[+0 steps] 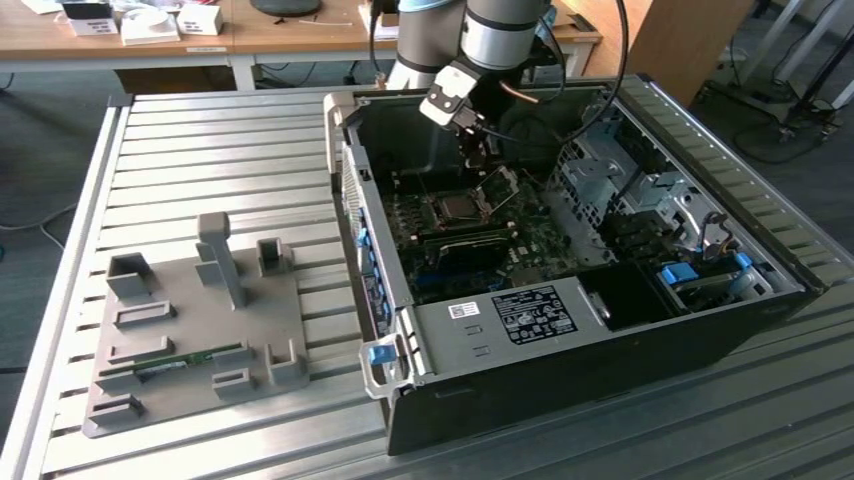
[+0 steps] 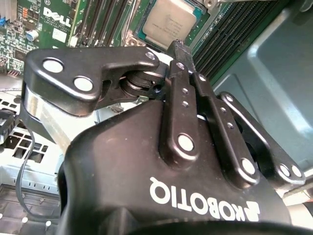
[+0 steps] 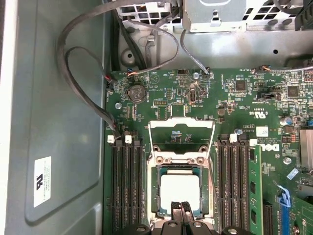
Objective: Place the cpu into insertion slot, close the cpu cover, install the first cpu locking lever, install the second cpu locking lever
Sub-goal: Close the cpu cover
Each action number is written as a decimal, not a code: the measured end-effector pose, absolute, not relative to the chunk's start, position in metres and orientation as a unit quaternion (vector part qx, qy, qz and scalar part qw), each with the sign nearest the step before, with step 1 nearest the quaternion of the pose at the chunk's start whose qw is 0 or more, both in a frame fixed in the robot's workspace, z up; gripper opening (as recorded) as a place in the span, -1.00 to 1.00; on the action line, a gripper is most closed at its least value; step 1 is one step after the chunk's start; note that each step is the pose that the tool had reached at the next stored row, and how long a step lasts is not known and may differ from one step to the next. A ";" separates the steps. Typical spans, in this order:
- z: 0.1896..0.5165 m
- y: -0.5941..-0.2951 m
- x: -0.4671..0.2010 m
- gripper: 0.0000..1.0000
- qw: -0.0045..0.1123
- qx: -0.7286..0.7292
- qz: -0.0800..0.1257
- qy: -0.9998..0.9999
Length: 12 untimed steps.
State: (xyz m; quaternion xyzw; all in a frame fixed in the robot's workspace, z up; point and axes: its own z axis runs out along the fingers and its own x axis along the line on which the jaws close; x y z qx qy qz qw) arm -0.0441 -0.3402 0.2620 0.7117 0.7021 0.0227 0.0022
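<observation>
The cpu (image 3: 180,188) lies flat in the insertion slot (image 3: 154,196) on the green board, its pale face up; it also shows in the second wrist view (image 2: 168,22) and the exterior view (image 1: 461,207). The cpu cover (image 3: 181,125) stands swung open, hinged at the slot's edge away from the gripper, and is seen tilted up in the exterior view (image 1: 501,185). My gripper (image 3: 181,208) hangs just above the cpu's near edge, fingers shut together with nothing between them. The exterior view shows the gripper (image 1: 475,152) inside the case, over the slot.
Long black memory slots (image 3: 127,186) flank the insertion slot on both sides. Grey cables (image 3: 73,73) loop along the case wall. The open computer case (image 1: 400,400) lies on a slatted metal table. A grey fixture plate (image 1: 187,340) sits at the exterior view's left.
</observation>
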 end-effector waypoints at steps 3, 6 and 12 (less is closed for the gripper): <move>0.263 -0.340 -0.044 -0.79 0.002 0.712 0.023 0.702; 0.263 -0.340 -0.044 -0.79 0.002 0.712 0.023 0.702; 0.263 -0.340 -0.043 -0.79 0.002 0.712 0.023 0.702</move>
